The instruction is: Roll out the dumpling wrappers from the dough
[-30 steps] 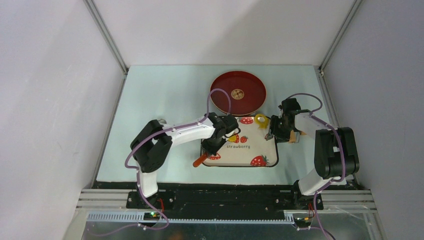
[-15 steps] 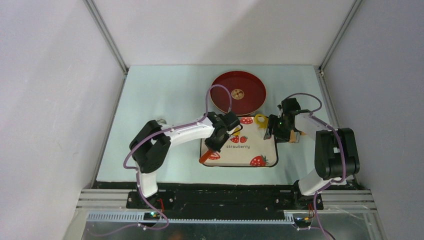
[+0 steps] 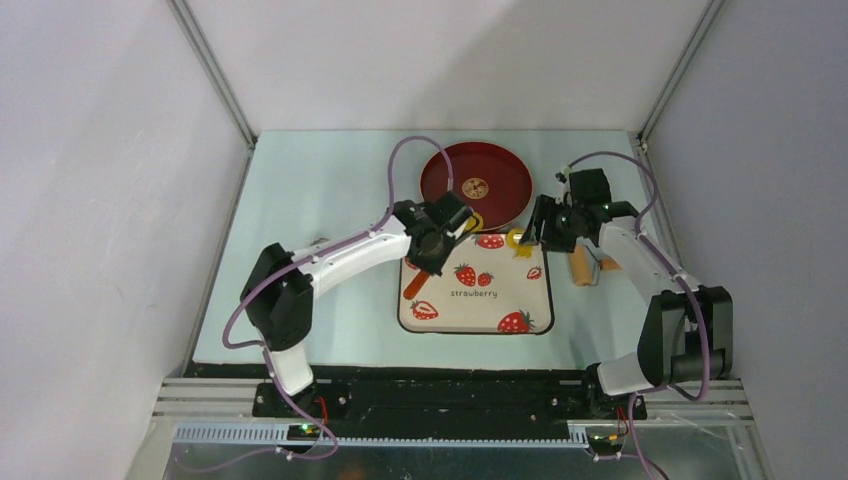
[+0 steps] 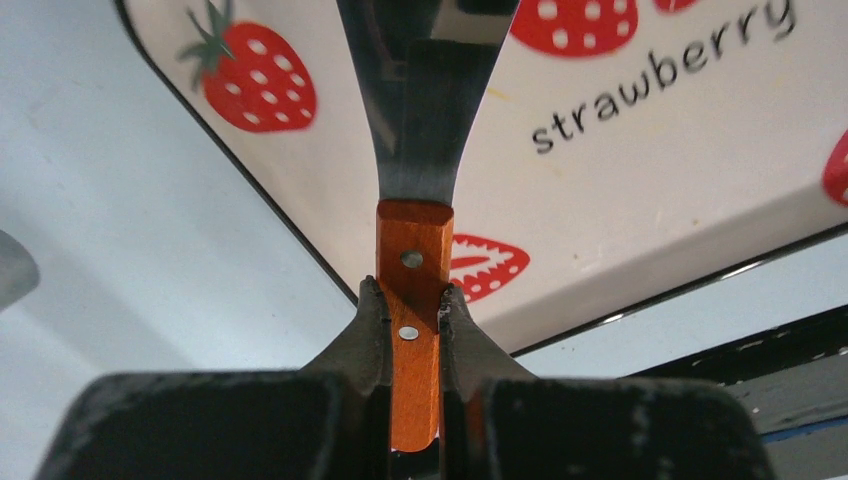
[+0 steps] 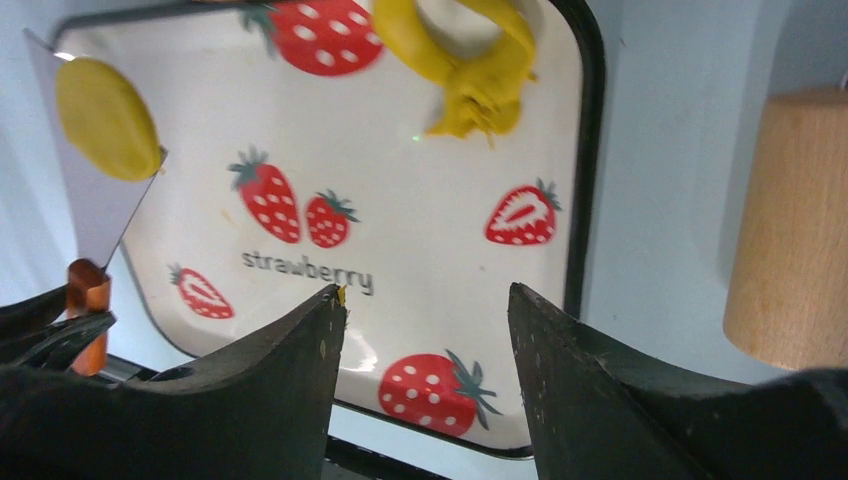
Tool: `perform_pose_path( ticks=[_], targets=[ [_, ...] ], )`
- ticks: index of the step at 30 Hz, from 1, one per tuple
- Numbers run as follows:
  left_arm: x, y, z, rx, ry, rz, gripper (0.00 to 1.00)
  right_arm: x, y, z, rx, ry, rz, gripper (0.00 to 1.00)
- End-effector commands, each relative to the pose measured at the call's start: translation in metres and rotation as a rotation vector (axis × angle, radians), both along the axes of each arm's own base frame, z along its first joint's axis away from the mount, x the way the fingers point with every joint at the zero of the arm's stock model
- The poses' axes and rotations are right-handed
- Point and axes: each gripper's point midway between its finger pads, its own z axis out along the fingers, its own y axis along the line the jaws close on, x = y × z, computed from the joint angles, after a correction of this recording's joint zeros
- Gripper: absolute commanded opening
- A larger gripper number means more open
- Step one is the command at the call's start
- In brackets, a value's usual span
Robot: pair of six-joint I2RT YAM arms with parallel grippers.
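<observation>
Your left gripper (image 4: 405, 310) is clenched on the orange wooden handle of a spatula (image 4: 412, 250), fingers pressed against both sides of it. In the left wrist view the metal blade runs up the middle of the frame over the strawberry tray (image 4: 620, 200).

In the top view, that gripper (image 3: 440, 228) sits just above the tray's upper left corner, with the handle slanting down and left over the tray. The dumpling wrapper (image 5: 105, 115) lies on the spatula blade, a smooth yellow oval at the upper left of the right wrist view. From above, it shows as a yellow spot (image 3: 474, 221) at the lower rim of the red plate (image 3: 500, 170). A small round gold emblem is printed at the plate's centre.

Your right gripper (image 5: 425, 320) is released and holds nothing, its jaws spread wide over the tray (image 5: 420, 230). From above it (image 3: 545, 225) hangs by the tray's upper right corner. The ring of leftover dough (image 5: 460, 60) lies on the tray at the top of the right wrist view, one side bunched up. The wooden roller (image 5: 790, 230) lies on the pale worktop (image 3: 320, 200) just right of the tray.
</observation>
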Motion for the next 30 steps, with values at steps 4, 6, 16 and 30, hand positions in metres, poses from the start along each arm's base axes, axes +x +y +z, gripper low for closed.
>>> perform_pose_path(
  ticks=[4,6,16,30],
  targets=[
    [0.062,-0.013,0.046,-0.082,-0.142,0.056,0.0,0.04,0.046,0.054,0.128,-0.108,0.093,0.48],
    [0.078,-0.015,0.049,-0.071,-0.164,0.058,0.0,0.051,0.058,0.058,0.139,-0.115,0.109,0.33],
    [0.144,-0.034,0.052,-0.079,-0.207,0.093,0.0,0.118,0.108,0.086,0.267,-0.165,0.207,0.0],
    [0.174,-0.049,0.042,-0.154,-0.177,0.09,0.0,0.182,0.14,0.081,0.418,-0.176,0.239,0.0]
  ],
)
